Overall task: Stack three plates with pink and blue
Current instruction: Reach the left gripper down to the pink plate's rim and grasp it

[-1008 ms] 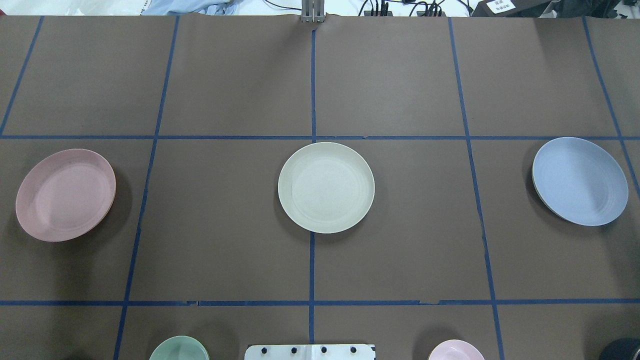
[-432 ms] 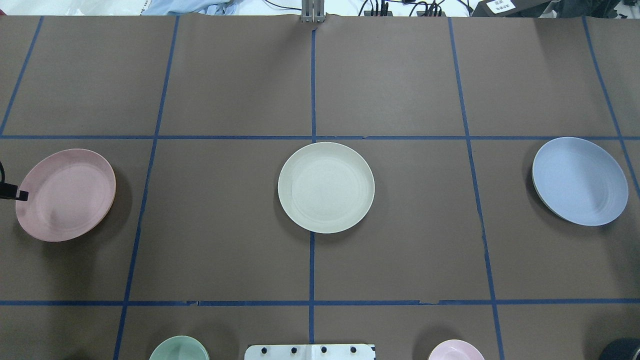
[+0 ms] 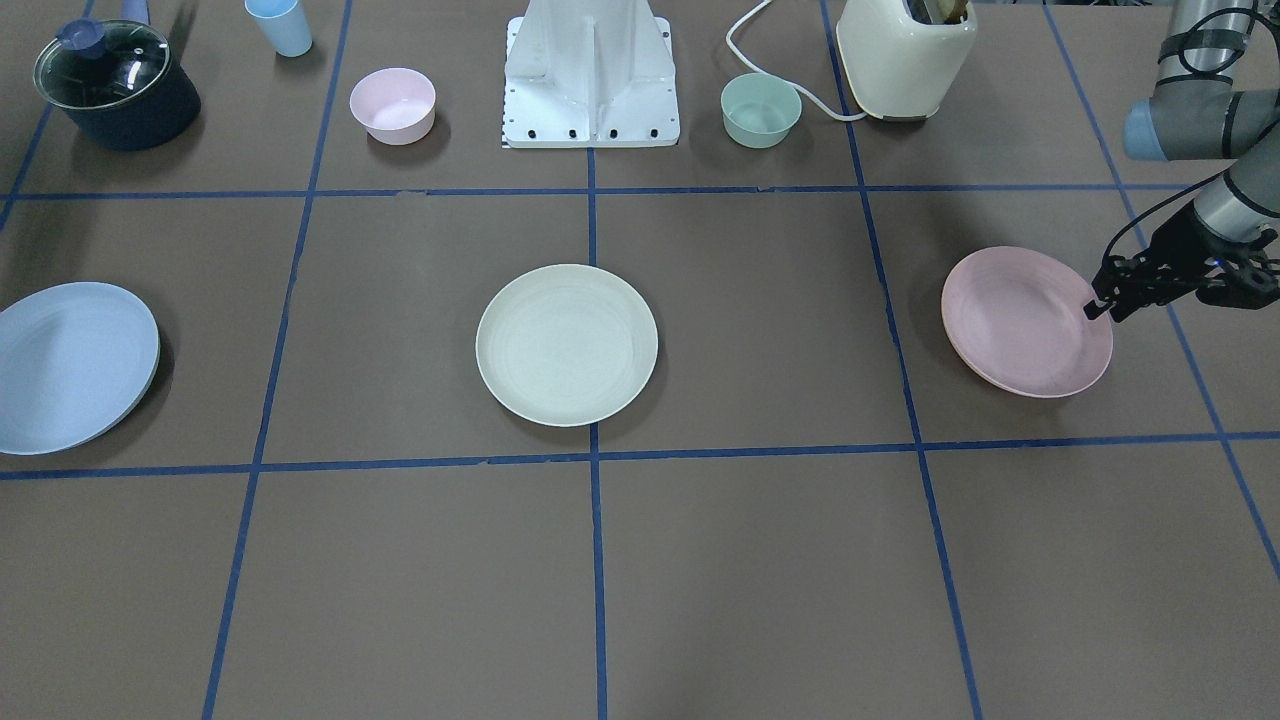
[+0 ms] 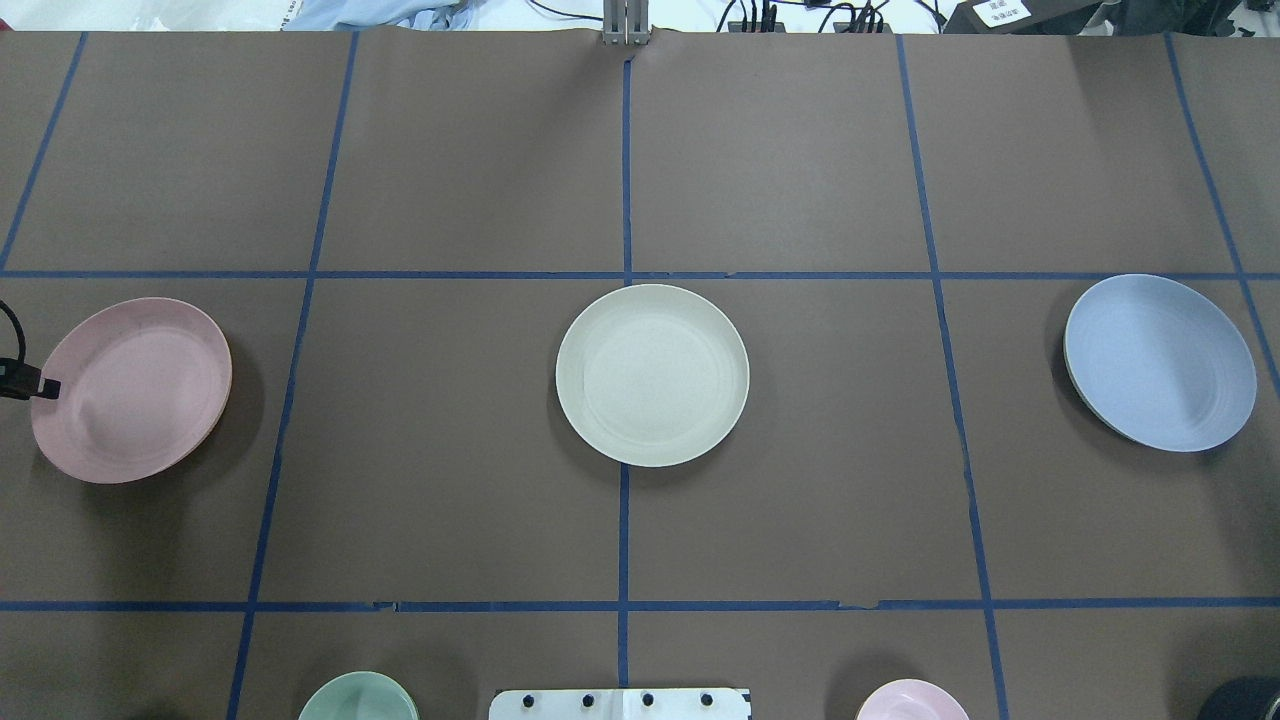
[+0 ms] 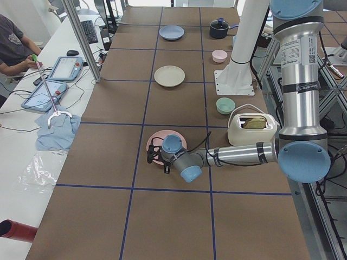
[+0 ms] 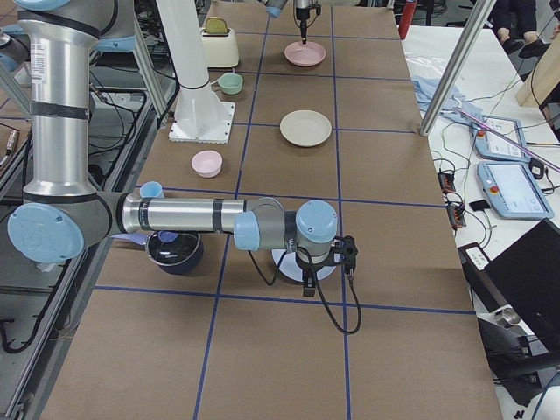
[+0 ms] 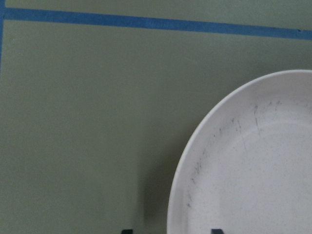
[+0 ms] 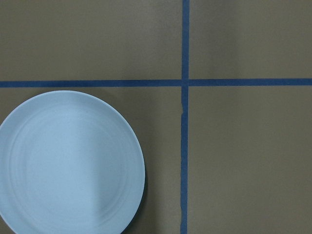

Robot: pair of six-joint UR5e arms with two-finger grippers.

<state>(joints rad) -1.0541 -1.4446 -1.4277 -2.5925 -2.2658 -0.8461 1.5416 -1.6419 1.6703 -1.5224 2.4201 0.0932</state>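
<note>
The pale pink plate (image 4: 130,390) lies flat at the table's left, the cream-white plate (image 4: 652,375) in the middle and the light blue plate (image 4: 1160,362) at the right, all apart. My left gripper (image 3: 1100,308) is open and low at the pink plate's (image 3: 1020,320) outer edge. In the left wrist view its fingertips (image 7: 126,231) stand either side of the rim (image 7: 185,170), one outside and one over the plate. My right gripper (image 6: 304,287) shows only in the exterior right view, high near the blue plate (image 8: 68,163); it is open.
Near the robot's base mount (image 3: 590,80) stand a small pink bowl (image 3: 392,105), a mint-green bowl (image 3: 760,110), a cream toaster (image 3: 905,55), a dark lidded pot (image 3: 115,85) and a blue cup (image 3: 280,25). Blue tape lines cross the brown table.
My left gripper has come into the overhead view from the left and reached the pink plate's outer edge. The three plates have not moved.
</note>
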